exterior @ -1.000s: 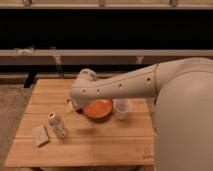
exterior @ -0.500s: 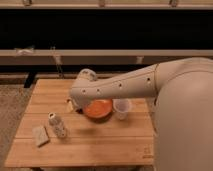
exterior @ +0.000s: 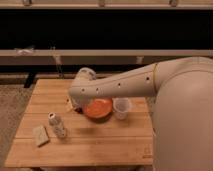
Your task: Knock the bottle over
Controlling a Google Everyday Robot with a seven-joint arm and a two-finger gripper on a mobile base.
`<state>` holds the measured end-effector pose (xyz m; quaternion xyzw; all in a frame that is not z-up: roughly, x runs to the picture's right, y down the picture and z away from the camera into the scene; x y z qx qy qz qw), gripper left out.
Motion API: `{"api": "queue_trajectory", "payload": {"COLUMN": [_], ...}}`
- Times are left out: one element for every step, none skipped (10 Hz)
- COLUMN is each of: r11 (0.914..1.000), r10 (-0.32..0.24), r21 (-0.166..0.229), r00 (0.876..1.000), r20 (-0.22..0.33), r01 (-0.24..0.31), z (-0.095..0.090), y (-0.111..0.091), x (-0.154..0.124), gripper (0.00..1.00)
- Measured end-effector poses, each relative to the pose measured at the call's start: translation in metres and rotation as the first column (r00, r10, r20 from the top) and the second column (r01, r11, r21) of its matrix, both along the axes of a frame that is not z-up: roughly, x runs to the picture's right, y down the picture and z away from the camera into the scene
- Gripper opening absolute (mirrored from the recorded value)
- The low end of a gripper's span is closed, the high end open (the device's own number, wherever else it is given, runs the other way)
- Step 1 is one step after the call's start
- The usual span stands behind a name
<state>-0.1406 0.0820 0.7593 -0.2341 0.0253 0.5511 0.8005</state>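
Gripper: the gripper (exterior: 74, 106) is well above the tabletop (exterior: 100, 146), at the end of the pale arm (exterior: 120, 85) that reaches in from the right. It is mostly hidden under the wrist, so I cannot tell whether it is released or clenched.
Bottle: the bottle (exterior: 57, 125) stands upright on the tabletop, nearer the camera than the gripper and a little to its left in the view. It is near the gripper but apart from it.
Block: the tan block (exterior: 40, 135) lies flat just beside the bottle, on the side away from the gripper.
Bowl: the orange bowl (exterior: 97, 107) is just beside the gripper on its right in the view.
Cup: the translucent cup (exterior: 121, 107) stands past the bowl, further from the gripper.
Change from half a second ago: very little. The arm has shifted slightly to the left, the bottle has not shifted or tipped, and the block, bowl and cup lie where they were.
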Motion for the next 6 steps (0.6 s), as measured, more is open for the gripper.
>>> {"api": "queue_trajectory", "payload": {"r11": [1.0000,0.9998,0.9993,0.9986,0.9983,0.9970], "r10": [-0.005,-0.012,-0.018,-0.025,-0.029,-0.048], "r21": [0.007,0.019,0.032,0.046,0.051,0.062], "r00": [1.000,1.000,1.000,1.000,1.000,0.999], "r20": [-0.003,-0.004,-0.003,0.001,0.005,0.024], "r01": [0.005,0.012,0.018,0.025,0.029,0.046], "z": [-0.001,-0.002,-0.003,-0.007,-0.009,-0.016], "y": [-0.005,-0.012,-0.020,-0.032,-0.037,-0.044], "x": [-0.003,-0.008,-0.013,-0.021,-0.024,-0.038], "gripper": [0.80,0.80,0.80,0.80,0.80,0.80]}}
